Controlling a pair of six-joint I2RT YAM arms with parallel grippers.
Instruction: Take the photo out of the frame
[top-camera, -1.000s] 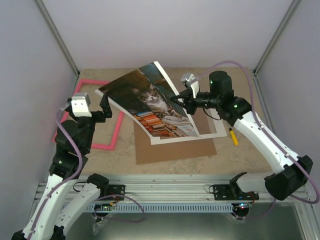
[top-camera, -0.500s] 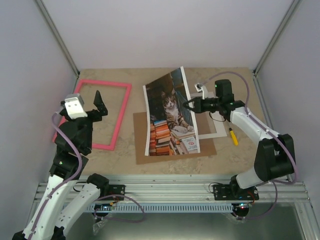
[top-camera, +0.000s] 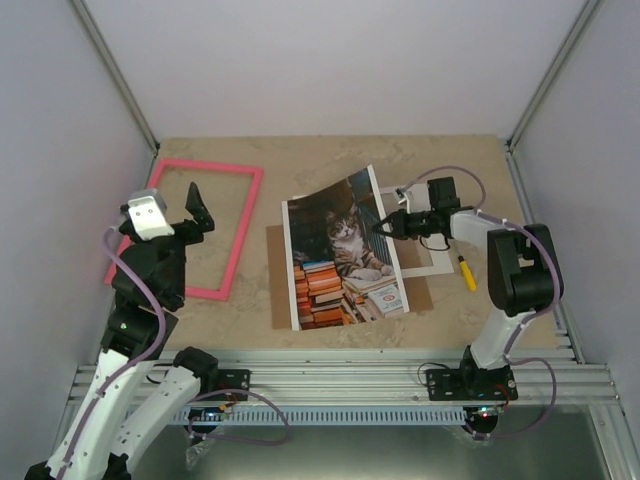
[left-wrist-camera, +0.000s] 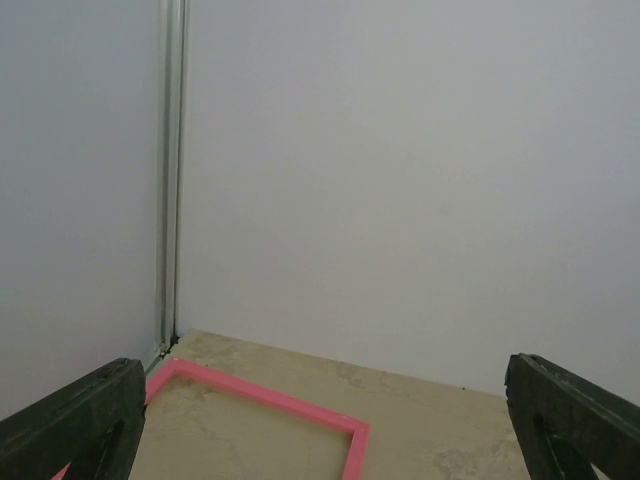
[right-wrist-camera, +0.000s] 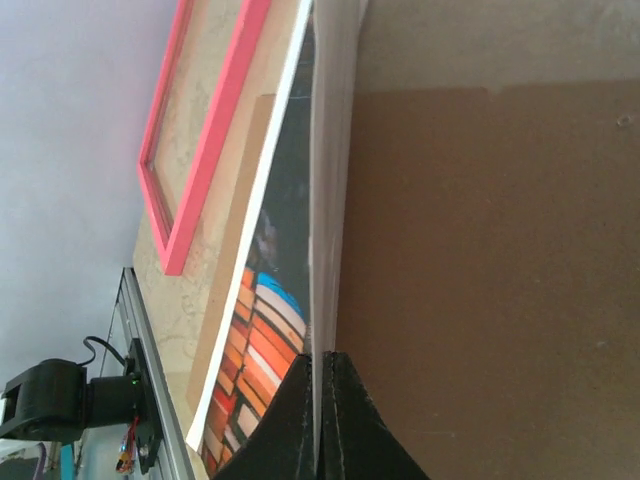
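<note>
The photo (top-camera: 340, 255), a cat among orange and white books, is held by its right edge over the brown backing board (top-camera: 420, 297). My right gripper (top-camera: 383, 226) is shut on that edge; in the right wrist view the fingers (right-wrist-camera: 322, 400) pinch the thin sheet (right-wrist-camera: 265, 310) edge-on. The pink frame (top-camera: 240, 228) lies flat at the left, with bare table inside it; it also shows in the left wrist view (left-wrist-camera: 290, 405) and the right wrist view (right-wrist-camera: 205, 150). My left gripper (top-camera: 197, 212) is open and empty above the frame's near side.
The white mat (top-camera: 432, 262) lies under the right arm, partly on the backing board. A yellow pen-like tool (top-camera: 466, 272) lies to its right. Grey walls enclose the table on three sides.
My right gripper has carried the photo right and down, from high over the centre to low over the backing board. The left arm pulled back slightly from the photo's corner, then stayed still.
</note>
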